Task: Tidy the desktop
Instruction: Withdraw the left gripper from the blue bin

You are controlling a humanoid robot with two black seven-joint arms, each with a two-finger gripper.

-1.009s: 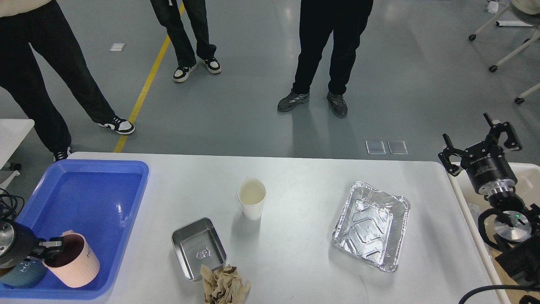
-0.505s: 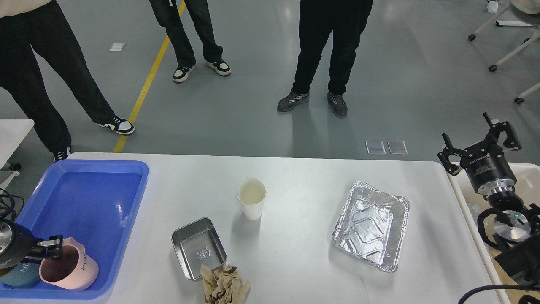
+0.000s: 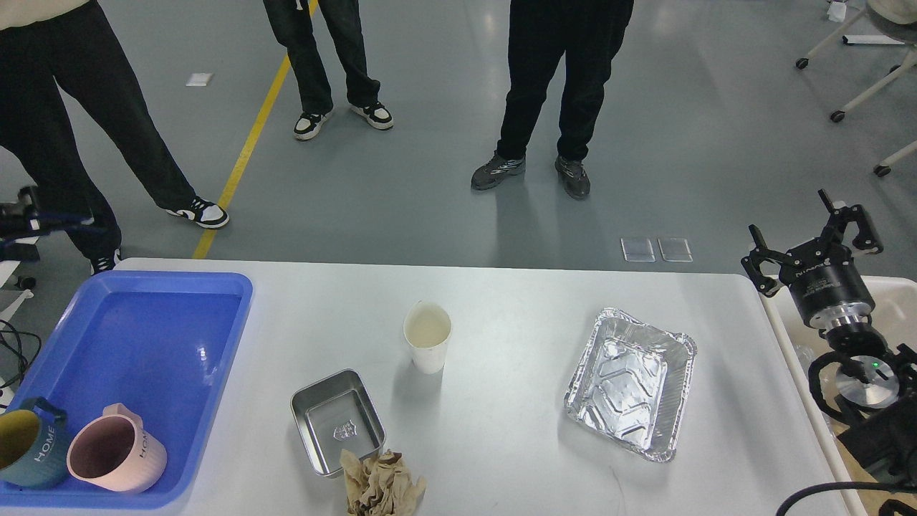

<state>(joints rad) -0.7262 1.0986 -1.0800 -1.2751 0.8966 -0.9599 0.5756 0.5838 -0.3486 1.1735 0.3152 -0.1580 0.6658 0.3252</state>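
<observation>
The white desktop (image 3: 501, 401) holds a white paper cup (image 3: 428, 337), a small steel box (image 3: 337, 421), a crumpled brown paper (image 3: 381, 484) at the box's near edge, and a crinkled foil tray (image 3: 630, 381). A pink mug (image 3: 116, 457) and a dark teal mug (image 3: 29, 444) stand upright in the near left corner of the blue tray (image 3: 157, 337). My left gripper (image 3: 29, 218) is a dark blur at the left edge, high above the tray. My right gripper (image 3: 809, 244) is open and empty, off the table's right end.
A beige bin (image 3: 892, 301) stands beside the table's right end, under my right arm. Three people stand on the grey floor beyond the far edge. A black cable (image 3: 14, 351) hangs at the left of the blue tray.
My left gripper has let go of the pink mug, which now stands upright in the blue tray, and has swung up and away to the left edge. The right arm has barely moved.
</observation>
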